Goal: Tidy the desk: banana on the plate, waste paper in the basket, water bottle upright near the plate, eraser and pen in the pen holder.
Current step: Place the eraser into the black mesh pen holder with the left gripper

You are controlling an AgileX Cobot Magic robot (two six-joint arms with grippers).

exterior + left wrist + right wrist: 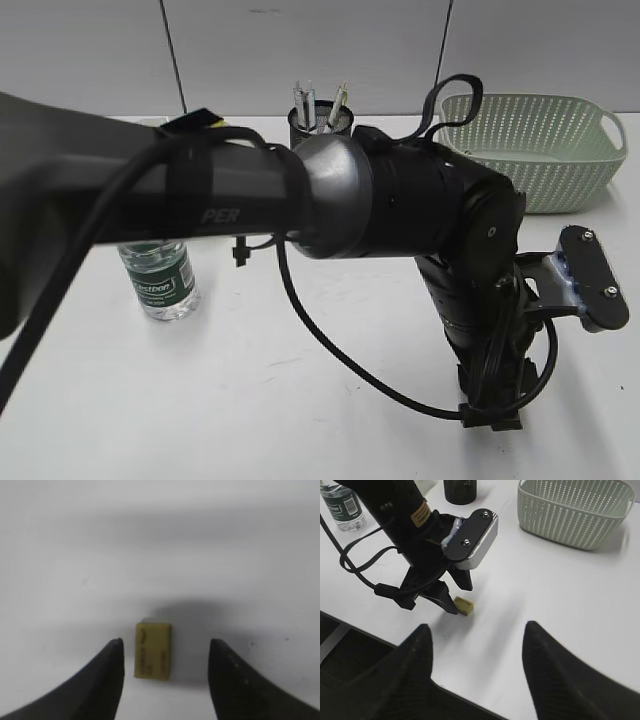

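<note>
The white table (300,400) carries the basket (535,150) at two o'clock in the exterior view, the pen holder (320,125) at twelve and the upright water bottle (160,280) at nine. The left gripper (165,665) points down, its fingers (107,680) spread either side of the yellow eraser (153,651) without touching it. The right gripper (475,670) hangs open, empty.

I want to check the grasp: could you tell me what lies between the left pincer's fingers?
The eraser lies on the table between them, untouched, per the left wrist view.
</note>
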